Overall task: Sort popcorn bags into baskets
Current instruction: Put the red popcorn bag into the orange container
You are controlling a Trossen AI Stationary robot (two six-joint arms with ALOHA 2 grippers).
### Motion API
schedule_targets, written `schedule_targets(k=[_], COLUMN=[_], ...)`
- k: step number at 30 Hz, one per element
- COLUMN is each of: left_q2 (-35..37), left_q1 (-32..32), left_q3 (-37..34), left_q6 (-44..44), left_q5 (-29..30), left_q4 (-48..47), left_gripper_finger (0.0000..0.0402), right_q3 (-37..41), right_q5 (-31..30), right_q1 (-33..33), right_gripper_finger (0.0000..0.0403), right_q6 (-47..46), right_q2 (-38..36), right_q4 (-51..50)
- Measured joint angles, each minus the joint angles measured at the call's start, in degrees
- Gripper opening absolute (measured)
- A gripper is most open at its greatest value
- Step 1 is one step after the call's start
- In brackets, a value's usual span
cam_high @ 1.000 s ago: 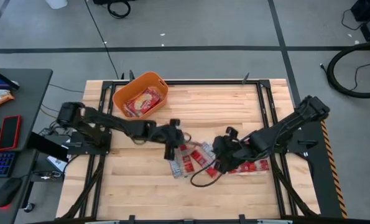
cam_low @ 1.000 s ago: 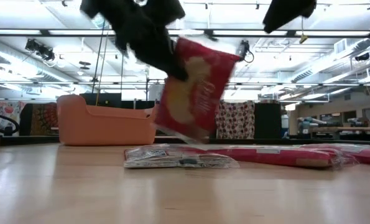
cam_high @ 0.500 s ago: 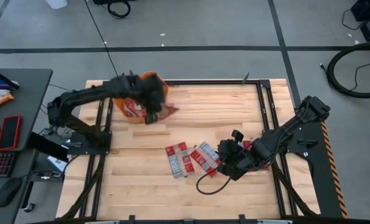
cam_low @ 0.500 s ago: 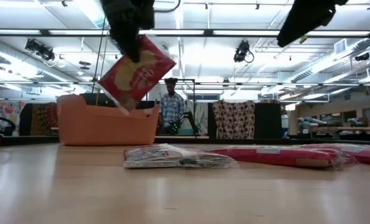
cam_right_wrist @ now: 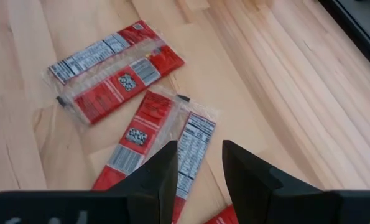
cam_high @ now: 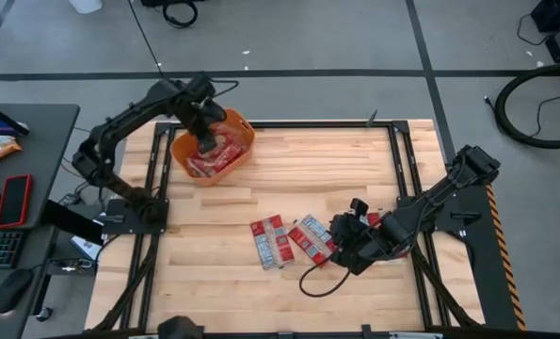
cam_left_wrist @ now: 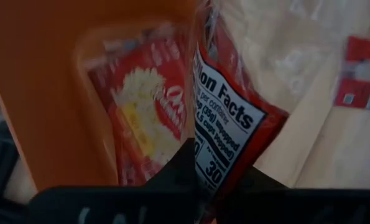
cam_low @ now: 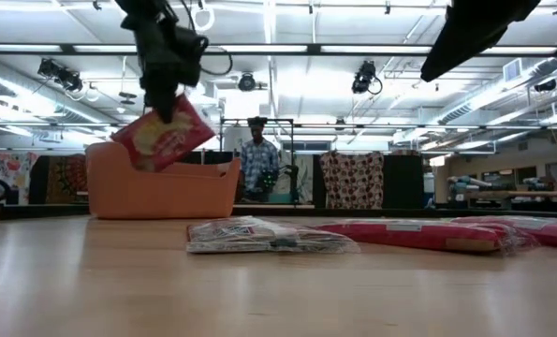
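Observation:
My left gripper (cam_high: 207, 143) hangs over the orange basket (cam_high: 180, 148) at the table's far left and is shut on a red popcorn bag (cam_low: 163, 139). Other bags (cam_left_wrist: 141, 124) lie inside the basket. My right gripper (cam_high: 342, 247) hovers open, right of the table's middle, above loose bags. Two bags (cam_high: 270, 240) (cam_high: 308, 237) lie flat on the wood beside it, and more (cam_high: 385, 250) are partly hidden under the right arm. In the right wrist view, three bags (cam_right_wrist: 116, 62) (cam_right_wrist: 141, 134) (cam_right_wrist: 194, 149) lie ahead of the fingers. My left gripper pinches the popcorn bag between its two fingers at the upper end (cam_left_wrist: 225, 165), on the side with the nutrition print, coming from above and pointing down. The bag hangs tilted below the fingers, lifted clear, with its lower corner (cam_low: 133, 167) at the height of the basket's rim.
A dark cable loop (cam_high: 314, 280) hangs from my right gripper. A desk left of the table holds a keyboard, a mouse and a red slab (cam_high: 14, 200). A person (cam_low: 257, 167) stands far behind the table. Bare wood lies along the near edge.
My left gripper has carried the bag from the table's middle up and toward the far left, bringing it over the basket. The bag has stayed in the hold and tipped more. My right gripper has barely moved.

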State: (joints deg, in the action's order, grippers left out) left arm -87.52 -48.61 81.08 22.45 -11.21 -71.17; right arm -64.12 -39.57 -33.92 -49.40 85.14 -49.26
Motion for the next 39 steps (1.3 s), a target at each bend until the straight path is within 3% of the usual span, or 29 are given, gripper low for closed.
schedule_targets(k=[9, 14, 19, 21, 27, 32, 39], left_q2=[-9.8, -10.9, -10.3, -10.3, -10.2, -10.2, -10.2], left_q1=[-1.1, -0.4, 2.4, 4.3, 14.8, 26.7, 40.4], left_q3=[0.0, 0.0, 1.7, 3.2, 4.2, 0.2, -7.1], left_q6=[2.8, 5.1, 4.2, 3.3, 3.7, 5.6, 6.4], left_q5=[0.8, 4.7, 13.9, 14.1, 13.8, 14.0, 14.0], left_q4=[-4.8, -1.8, 0.5, 0.9, 8.3, 18.1, 34.4], left_gripper_finger=[0.0038, 0.0094, 0.0151, 0.0163, 0.0164, 0.0161, 0.016], right_q3=[0.0, 0.0, 0.0, 0.0, 4.6, 10.6, 10.3], right_q5=[0.0, 0.0, 0.1, 0.6, 4.9, 9.9, 10.8], right_q1=[0.3, 0.4, 0.8, 1.3, 2.4, 2.5, 1.4], right_gripper_finger=[0.0131, 0.0131, 0.0131, 0.0131, 0.0131, 0.0131, 0.0131], right_q6=[3.0, 3.6, 4.6, 4.6, 10.0, 13.0, 3.4], right_q2=[0.0, 0.0, 0.0, 0.0, 0.0, 0.0, 0.0], right_q4=[3.3, 3.2, 3.5, 3.5, 13.8, 23.6, 13.6])
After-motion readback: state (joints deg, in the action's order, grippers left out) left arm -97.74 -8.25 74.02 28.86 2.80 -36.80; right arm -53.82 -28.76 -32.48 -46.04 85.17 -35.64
